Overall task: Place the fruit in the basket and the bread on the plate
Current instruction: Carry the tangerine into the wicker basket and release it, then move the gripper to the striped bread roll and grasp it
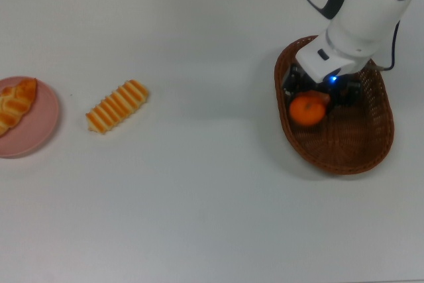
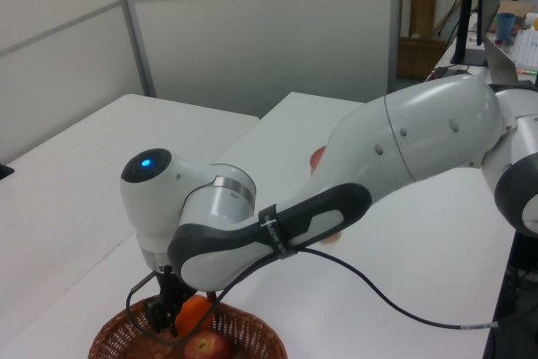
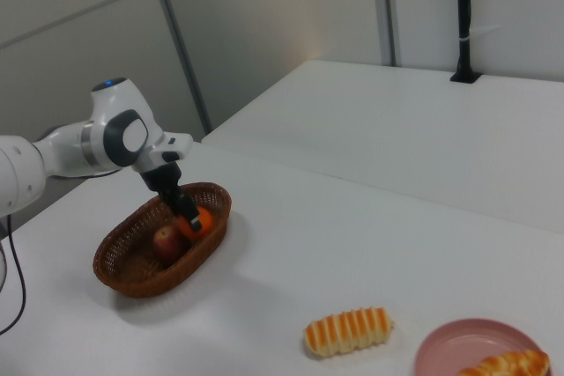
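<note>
- White and plain, the surface [image 1: 199,197] carries everything; grey partition walls stand behind it in the left view and the right view.
- The basket [image 1: 358,147] sits at the top view's right, and the arm reaches down into it from above.
- The end effector [image 1: 311,101] is opening around the tangerine [image 1: 308,111], letting it go inside the basket's rim, toward the top view's left end of the basket.
- The right view shows the tangerine [image 3: 201,219] just beside the apple [image 3: 167,241], which lies on the basket's floor; I cannot tell whether the two touch.
- In the left view the apple [image 2: 204,347] shows just below the tangerine [image 2: 193,313].
- The striped roll [image 1: 117,106] lies bare on the surface, between the plate and the basket but much nearer the plate, not touching it.
- The pink plate [image 1: 36,134] sits at the top view's left edge, with the braided loaf [image 1: 14,105] resting on it.
- A black cable [image 2: 395,287] trails from the arm across the surface in the left view.
</note>
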Available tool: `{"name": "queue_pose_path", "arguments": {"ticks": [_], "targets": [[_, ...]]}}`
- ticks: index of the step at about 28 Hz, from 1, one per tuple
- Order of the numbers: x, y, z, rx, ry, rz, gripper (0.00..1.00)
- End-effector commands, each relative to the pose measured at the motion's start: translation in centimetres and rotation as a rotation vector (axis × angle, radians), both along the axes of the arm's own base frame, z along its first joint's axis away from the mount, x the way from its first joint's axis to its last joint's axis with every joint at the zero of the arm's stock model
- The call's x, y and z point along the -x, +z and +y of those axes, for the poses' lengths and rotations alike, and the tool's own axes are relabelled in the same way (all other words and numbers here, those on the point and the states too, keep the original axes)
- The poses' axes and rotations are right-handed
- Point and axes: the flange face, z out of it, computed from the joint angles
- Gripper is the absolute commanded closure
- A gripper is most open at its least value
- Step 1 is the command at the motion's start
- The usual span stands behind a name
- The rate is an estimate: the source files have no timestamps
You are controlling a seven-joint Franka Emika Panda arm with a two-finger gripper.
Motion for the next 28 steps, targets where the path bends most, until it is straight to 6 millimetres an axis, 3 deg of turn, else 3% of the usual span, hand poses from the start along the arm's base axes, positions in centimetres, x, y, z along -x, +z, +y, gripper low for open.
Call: {"name": "queue_pose_path", "arguments": {"ticks": [1, 8, 12, 14, 15, 19, 20, 23, 24, 28], "targets": [[-0.2, 0.3, 0.1, -0.010, -0.037, -0.026, 0.00], [-0.2, 0.8, -0.1, 0.001, -0.029, -0.036, 0.00], [-0.8, 3.5, -2.1, -0.017, -0.072, -0.058, 0.00], [-1.9, 5.3, -5.1, -0.029, -0.125, -0.076, 0.00], [-2.5, 7.1, -7.9, -0.040, -0.168, -0.088, 0.00], [-3.0, 8.8, -14.1, -0.029, -0.243, -0.058, 0.00], [-3.0, 8.5, -17.3, -0.016, -0.265, -0.022, 0.00], [-2.9, 7.8, -21.5, -0.006, -0.302, 0.013, 0.00], [-3.1, 7.2, -24.6, -0.004, -0.347, 0.027, 0.00], [-3.5, 5.9, -28.7, -0.002, -0.403, 0.039, 0.00]]}}
